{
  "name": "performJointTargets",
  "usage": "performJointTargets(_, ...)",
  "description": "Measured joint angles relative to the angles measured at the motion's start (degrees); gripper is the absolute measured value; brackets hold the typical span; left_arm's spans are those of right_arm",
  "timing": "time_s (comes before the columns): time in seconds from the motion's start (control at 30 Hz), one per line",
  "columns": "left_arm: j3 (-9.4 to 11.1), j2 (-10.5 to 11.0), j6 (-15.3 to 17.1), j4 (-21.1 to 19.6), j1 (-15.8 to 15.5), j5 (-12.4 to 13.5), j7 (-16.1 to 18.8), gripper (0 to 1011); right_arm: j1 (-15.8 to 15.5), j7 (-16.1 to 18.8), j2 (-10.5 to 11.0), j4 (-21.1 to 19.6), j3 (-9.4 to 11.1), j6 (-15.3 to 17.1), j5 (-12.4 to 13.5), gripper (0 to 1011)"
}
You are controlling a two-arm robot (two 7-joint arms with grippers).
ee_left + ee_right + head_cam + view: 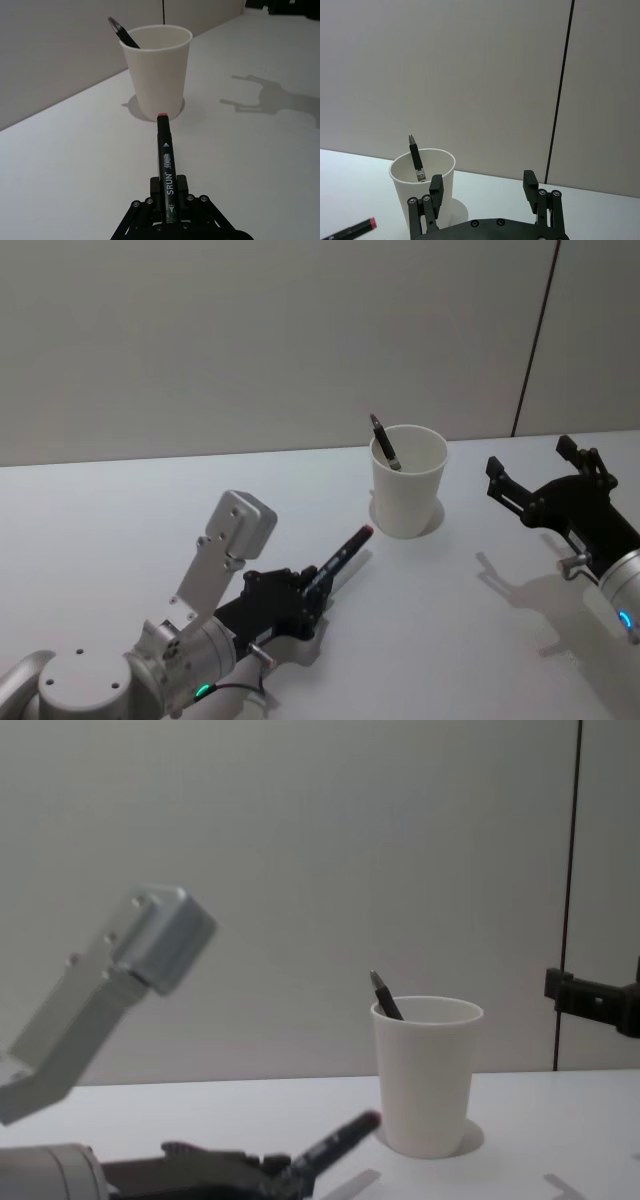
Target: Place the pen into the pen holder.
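Observation:
My left gripper [314, 592] is shut on the back end of a black marker pen [341, 556] with a red tip. The pen [165, 160] points at the pen holder [157, 75], and its tip stops just short of the cup's base. In the chest view the pen [335, 1140] slants upward, tip raised. The pen holder [408, 485] is a white paper cup standing upright near the wall, with another dark pen [383, 442] leaning inside it. My right gripper [532, 465] hangs open to the right of the cup, holding nothing; the cup [402, 192] lies beyond its left finger.
The white table [120, 520] runs back to a grey wall just behind the cup. A dark vertical seam [560, 90] marks the wall at the right. Bare tabletop lies between the cup and my right gripper [483, 182].

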Motion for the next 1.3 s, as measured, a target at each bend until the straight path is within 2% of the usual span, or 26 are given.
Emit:
performJointTargets(0.27,-0.8,0.6,-7.0,-0.7,1.4,-3.2,1.6,182,0.0,0.0,0.0,0.0,0.0,0.0,0.0,1001)
performJointTargets(0.37,-1.2,0.9,-11.1,-1.1,2.1,-4.9,1.8,183,0.0,0.0,0.0,0.0,0.0,0.0,0.0,1001)
performJointTargets(0.47,-1.5,1.1,-13.5,-1.3,2.6,-5.9,1.8,182,0.0,0.0,0.0,0.0,0.0,0.0,0.0,1001)
performJointTargets(0.63,-1.9,1.3,-19.3,-1.6,3.3,-8.5,0.6,182,0.0,0.0,0.0,0.0,0.0,0.0,0.0,1001)
performJointTargets(0.73,-2.2,1.2,-23.4,-1.7,3.5,-10.4,-1.4,182,0.0,0.0,0.0,0.0,0.0,0.0,0.0,1001)
performJointTargets(0.8,-2.3,1.2,-24.0,-1.6,3.5,-10.7,-1.8,182,0.0,0.0,0.0,0.0,0.0,0.0,0.0,1001)
performJointTargets(0.83,-2.3,1.0,-25.5,-1.5,3.4,-11.4,-3.0,182,0.0,0.0,0.0,0.0,0.0,0.0,0.0,1001)
performJointTargets(1.0,-2.4,0.1,-29.1,-0.7,2.6,-13.4,-7.1,183,0.0,0.0,0.0,0.0,0.0,0.0,0.0,1001)
performJointTargets(1.03,-2.4,0.1,-29.1,-0.7,2.6,-13.4,-7.1,183,0.0,0.0,0.0,0.0,0.0,0.0,0.0,1002)
performJointTargets(1.3,-1.9,-2.9,-31.6,2.1,-0.4,-14.6,-14.6,182,0.0,0.0,0.0,0.0,0.0,0.0,0.0,1001)
